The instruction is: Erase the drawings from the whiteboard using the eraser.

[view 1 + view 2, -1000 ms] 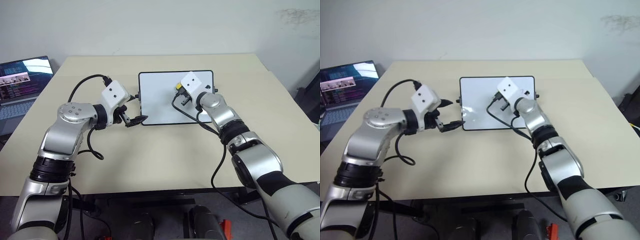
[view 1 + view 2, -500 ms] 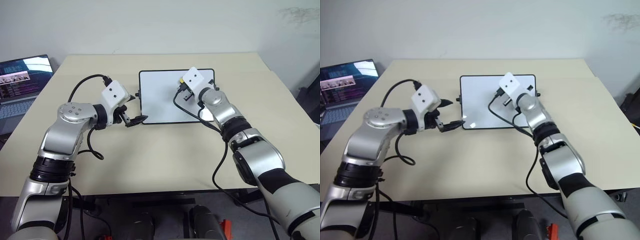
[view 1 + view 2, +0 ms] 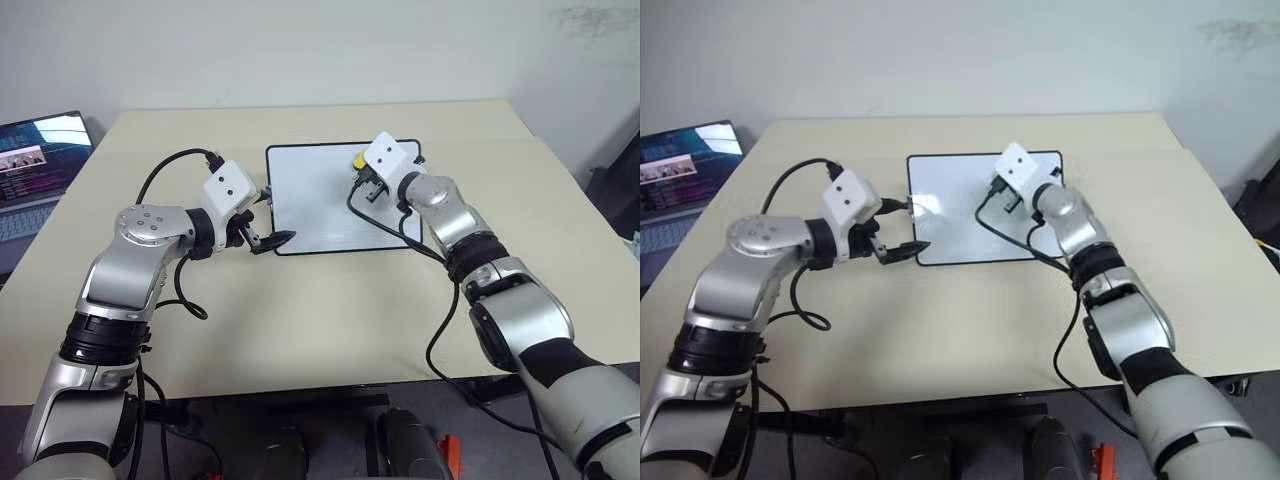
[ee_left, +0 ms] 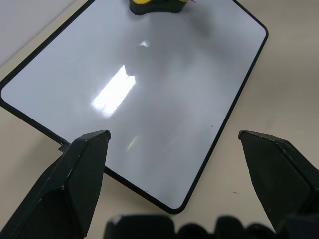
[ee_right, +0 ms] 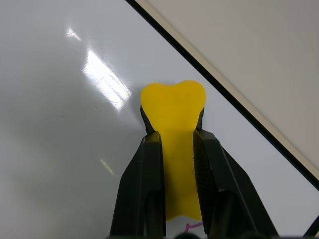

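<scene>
Your right gripper (image 5: 173, 144) is clenched on the eraser (image 5: 174, 119), whose yellow tip presses against the whiteboard (image 3: 320, 210) near its far right corner. A trace of purple drawing (image 5: 191, 227) shows just beside the eraser, low between the fingers. The board lies flat at the middle of the table (image 3: 300, 320). Your left gripper (image 3: 268, 240) stands released, fingers spread at the board's near left corner. A laptop (image 3: 35, 165) sits off the table's left edge
</scene>
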Tool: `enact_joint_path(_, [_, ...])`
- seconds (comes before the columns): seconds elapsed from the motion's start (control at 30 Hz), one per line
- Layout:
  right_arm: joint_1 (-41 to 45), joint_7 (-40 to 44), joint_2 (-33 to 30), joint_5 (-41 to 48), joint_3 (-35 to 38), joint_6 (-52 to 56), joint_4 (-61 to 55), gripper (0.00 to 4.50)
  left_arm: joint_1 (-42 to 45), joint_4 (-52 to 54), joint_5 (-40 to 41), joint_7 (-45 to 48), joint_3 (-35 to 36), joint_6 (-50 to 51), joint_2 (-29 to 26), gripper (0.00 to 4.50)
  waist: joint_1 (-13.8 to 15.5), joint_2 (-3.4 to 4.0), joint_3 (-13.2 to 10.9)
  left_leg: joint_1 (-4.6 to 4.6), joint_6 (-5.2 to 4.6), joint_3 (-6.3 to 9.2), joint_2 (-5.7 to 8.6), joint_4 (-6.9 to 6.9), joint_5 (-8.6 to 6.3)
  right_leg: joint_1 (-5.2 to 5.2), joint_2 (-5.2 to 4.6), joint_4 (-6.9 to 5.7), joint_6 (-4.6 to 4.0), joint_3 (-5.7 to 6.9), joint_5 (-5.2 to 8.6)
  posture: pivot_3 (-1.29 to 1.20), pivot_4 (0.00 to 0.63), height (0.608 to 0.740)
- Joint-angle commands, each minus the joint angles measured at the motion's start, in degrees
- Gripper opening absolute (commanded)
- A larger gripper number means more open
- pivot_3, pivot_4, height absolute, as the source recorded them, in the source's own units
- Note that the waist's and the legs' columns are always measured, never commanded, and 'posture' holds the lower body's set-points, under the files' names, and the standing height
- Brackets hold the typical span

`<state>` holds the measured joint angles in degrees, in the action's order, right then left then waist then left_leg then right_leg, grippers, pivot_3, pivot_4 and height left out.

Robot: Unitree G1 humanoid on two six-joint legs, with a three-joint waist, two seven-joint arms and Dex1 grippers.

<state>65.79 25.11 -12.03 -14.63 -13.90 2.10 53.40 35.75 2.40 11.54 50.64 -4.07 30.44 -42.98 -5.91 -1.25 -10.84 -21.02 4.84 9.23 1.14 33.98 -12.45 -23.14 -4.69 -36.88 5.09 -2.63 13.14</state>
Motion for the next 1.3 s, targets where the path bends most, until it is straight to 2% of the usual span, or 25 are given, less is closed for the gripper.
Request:
enact_joint_path(0.03, [-4.9, 5.0, -0.2, -1.7, -3.4, 2.6, -2.8, 0.46, 1.3, 1.0, -0.2, -0.2, 1.8, -1.1, -0.8, 4.5, -0.2, 0.0, 0.0, 0.0, 0.0, 0.0, -0.01, -0.02, 0.0, -0.01, 0.0, 0.0, 0.02, 0.01, 0.02, 0.0, 0.15, 0.74])
enact_joint_path(0.33, [-9.8, 4.7, -0.4, -2.6, -4.2, 5.8, -9.1, 0.44, 1.4, 1.2, -0.3, 0.1, 1.4, -0.8, -0.9, 4.5, -0.3, -0.01, 0.0, 0.0, 0.07, -0.02, -0.01, -0.01, -0.04, -0.01, 0.0, 0.01, 0.04, -0.01, 0.05, 0.0, 0.15, 0.74])
enact_joint_path(0.6, [-4.8, 1.1, -2.6, -3.1, -2.4, 5.0, -8.5, 0.44, 1.8, 1.0, -0.4, 0.4, 1.2, -0.9, -0.9, 4.5, -0.1, -0.01, 0.0, 0.0, 0.07, -0.02, 0.0, 0.0, -0.03, -0.01, 0.0, 0.0, 0.04, -0.01, 0.05, 0.0, 0.15, 0.74])
enact_joint_path(0.73, [-8.7, 19.8, -9.9, 0.6, -3.7, 10.5, -30.5, 0.44, 1.0, 2.3, -0.1, 1.0, 1.4, -0.3, -1.7, 4.5, 1.1, 0.02, -0.1, -0.21, 0.07, 0.04, 0.02, 0.01, -0.02, -0.13, 0.0, 0.02, 0.05, 0.03, 0.04, 0.0, 0.15, 0.74])
enact_joint_path(0.8, [-10.5, 23.2, -12.9, 0.9, -3.8, 13.0, -37.2, 0.44, 0.5, 2.7, -0.1, 1.1, 1.5, -0.3, -2.1, 4.5, 1.1, 0.02, -0.1, -0.8, 0.13, 0.13, 0.04, 0.05, -0.05, -0.62, 0.0, 0.05, 0.14, 0.11, 0.09, 0.0, 0.15, 0.74])
enact_joint_path(0.93, [-13.8, 32.4, -24.3, 2.1, -1.2, 16.2, -49.7, 0.44, 1.0, 3.1, -0.1, 1.8, 1.1, -0.1, -3.0, 4.5, 1.3, 0.06, -0.1, -1.64, 0.37, 0.13, 0.07, 0.09, -0.11, -1.31, -0.08, 0.08, 0.02, 0.19, 0.03, 0.0, 0.15, 0.74])
enact_joint_path(1.07, [-15.8, 37.4, -36.4, 2.0, 1.1, 12.1, -51.1, 0.44, 0.7, 5.4, 0.4, 3.5, -0.1, 0.7, -3.4, 4.5, 1.6, 0.04, -0.2, -1.94, 0.72, 0.06, 0.27, 0.08, -0.19, -1.44, -0.33, 0.39, 0.15, 0.22, 0.17, 0.0, 0.15, 0.74])
enact_joint_path(1.3, [-14.3, 34.2, -42.1, -1.6, 1.5, 6.3, -42.2, 0.44, 0.5, 6.7, -0.6, 5.9, -2.1, 0.7, -4.7, 4.5, 1.2, 0.05, -0.2, -1.93, 0.53, -0.09, 0.24, 0.07, -0.36, -1.34, -0.35, 0.65, 0.16, 0.19, 0.17, 0.0, 0.15, 0.74])
